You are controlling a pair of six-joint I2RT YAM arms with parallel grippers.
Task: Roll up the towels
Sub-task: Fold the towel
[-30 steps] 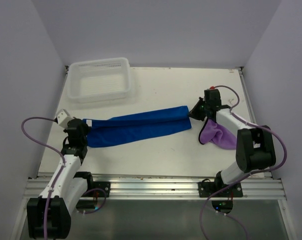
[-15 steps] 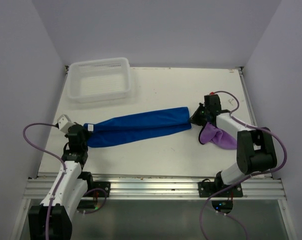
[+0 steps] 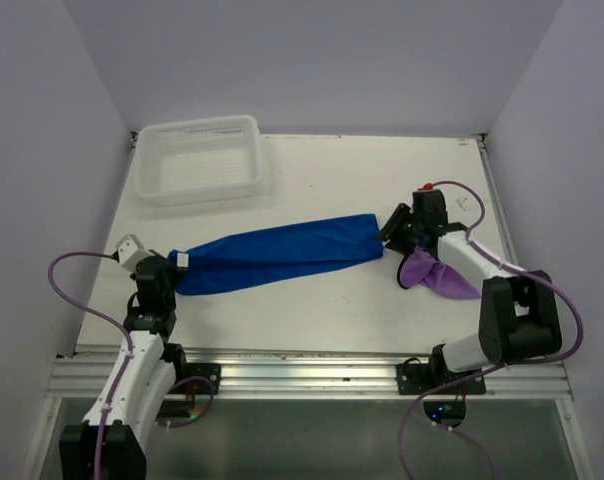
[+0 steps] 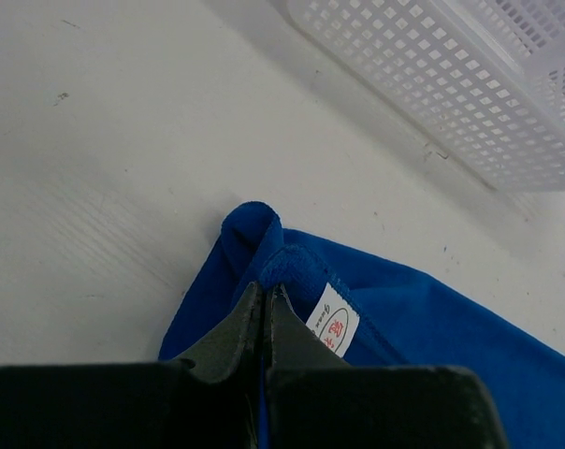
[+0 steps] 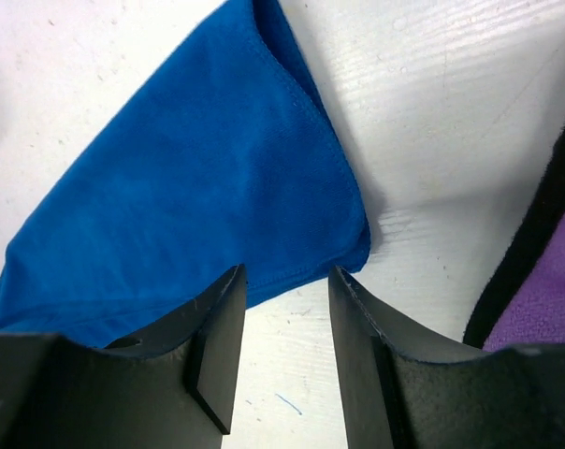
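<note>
L side: my left fingers [image 4: 228, 335] are pressing together, clamping a corner of the blue towel [image 3: 282, 254], white label [image 4: 332, 323] just beside the tips. R side: my right fingers [image 5: 215, 348] are standing apart at the towel's other end, gripping nothing. Towel is lying stretched in a long band across the desk [image 3: 332, 185]. Purple towel [image 3: 437, 278] w/ dark edge is lying bunched just beside my right fingers. White mesh basket [image 3: 254, 160] is sitting far left, apart from both towels.

Basket [image 3: 200, 124]: one, white mesh.
Towels: two, one blue towel [image 3: 277, 256] and one purple towel [image 3: 434, 276], both outside the basket, to its front right.
Grippers: two, left gripper [image 4: 264, 290] and right gripper [image 5: 287, 276].
Table [image 3: 322, 180]: one.
</note>
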